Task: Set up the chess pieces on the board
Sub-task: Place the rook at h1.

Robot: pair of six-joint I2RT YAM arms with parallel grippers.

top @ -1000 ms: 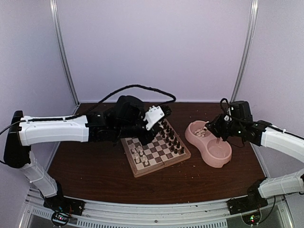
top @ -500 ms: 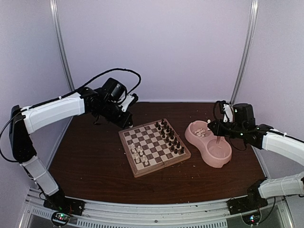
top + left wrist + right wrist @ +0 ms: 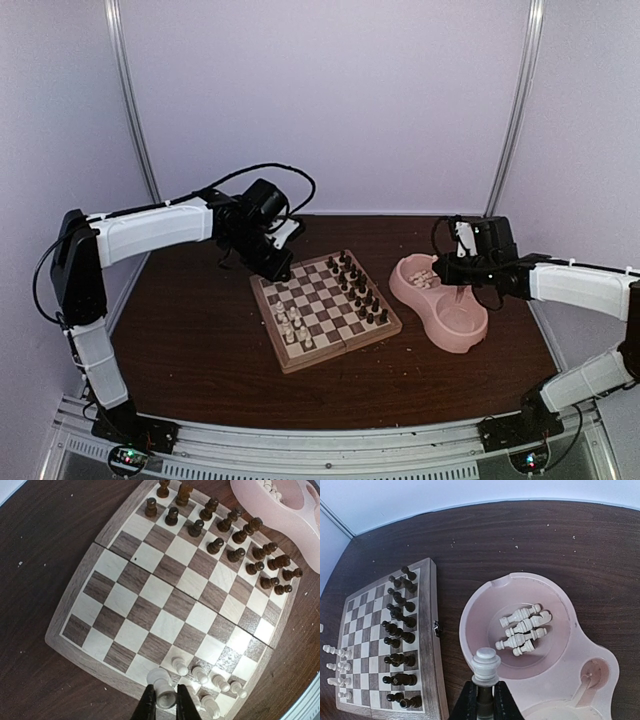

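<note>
The board (image 3: 322,300) lies at the table's middle, with a few white chess pieces (image 3: 293,325) at its near left end and dark pieces (image 3: 358,285) along its far right. My left gripper (image 3: 280,264) hangs over the board's far left corner, shut on a white piece (image 3: 161,682) held over an edge square beside the white pieces (image 3: 200,674). My right gripper (image 3: 441,268) is above the pink double bowl (image 3: 466,340), shut on another white piece (image 3: 486,666) over the bowl's rim (image 3: 465,625). Several white pieces (image 3: 522,630) lie inside.
Dark pieces (image 3: 225,540) fill two rows at one end of the board (image 3: 165,600). The pink bowl (image 3: 280,515) sits just right of the board (image 3: 427,630). Bare dark table surrounds both, with walls close behind and at both sides.
My left arm came down toward the far left, over the board's far left corner. My right gripper shifted slightly left over the bowl.
</note>
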